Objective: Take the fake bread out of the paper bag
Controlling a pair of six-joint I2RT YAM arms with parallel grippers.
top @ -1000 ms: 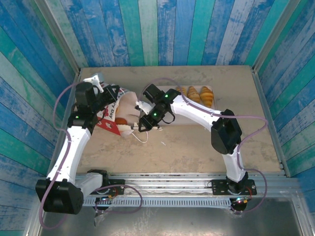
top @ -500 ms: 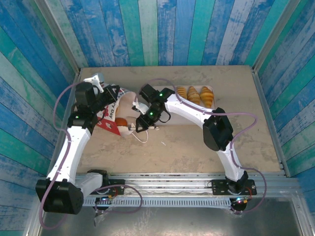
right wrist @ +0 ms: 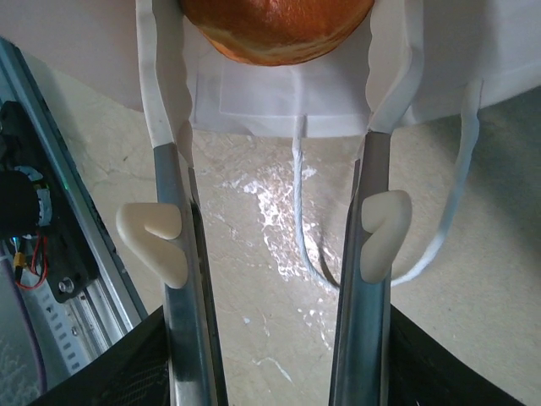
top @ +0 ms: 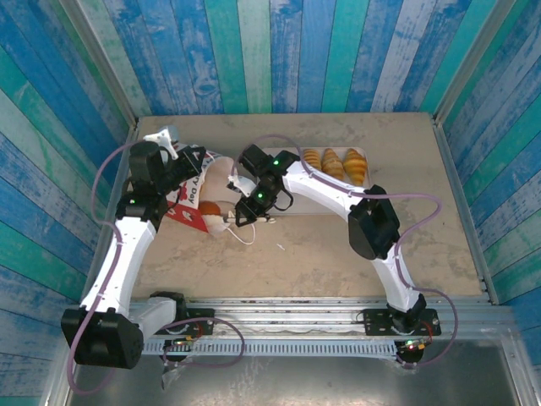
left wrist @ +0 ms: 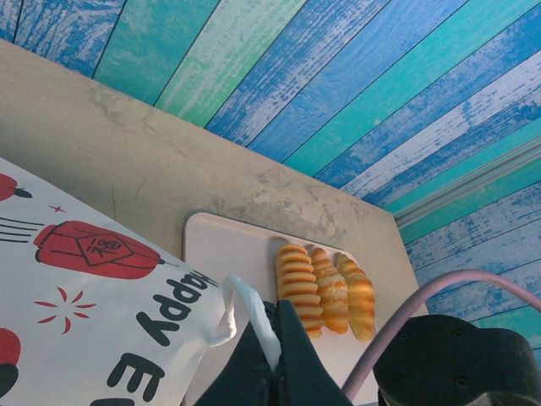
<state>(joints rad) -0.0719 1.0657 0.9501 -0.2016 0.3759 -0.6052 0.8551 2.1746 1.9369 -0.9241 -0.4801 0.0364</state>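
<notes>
- Right arm's elbow now sits further left and closer to the tray than a second ago, and the right tool (top: 240,216) has edged nearer the mouth of the paper bag (top: 193,188); the left arm has not shifted.
- Paper bag: lies on its side at the left of the bench (top: 338,245), with its mouth facing the right tool. The left wrist view shows its white side with red figures and black lettering (left wrist: 84,296).
- Left tool (left wrist: 267,359): narrow, its dark fingers pinched together on the bag's white handle (left wrist: 247,309).
- Right tool (right wrist: 277,51): wide, with the jaws standing well apart at the bag's white rim (right wrist: 279,97).
- Round bun (right wrist: 275,21): orange-brown, inside the bag mouth, directly between the right tool's fingertips. Whether the pads press on it cannot be told. From above it shows as an orange spot in the opening (top: 209,208).
- Second handle (right wrist: 300,220): a loose white loop lying on the bench below the mouth.
- Tray (left wrist: 224,249): pale and flat, to the right of the bag, carrying three ridged pastries (left wrist: 330,289) side by side (top: 332,162).
</notes>
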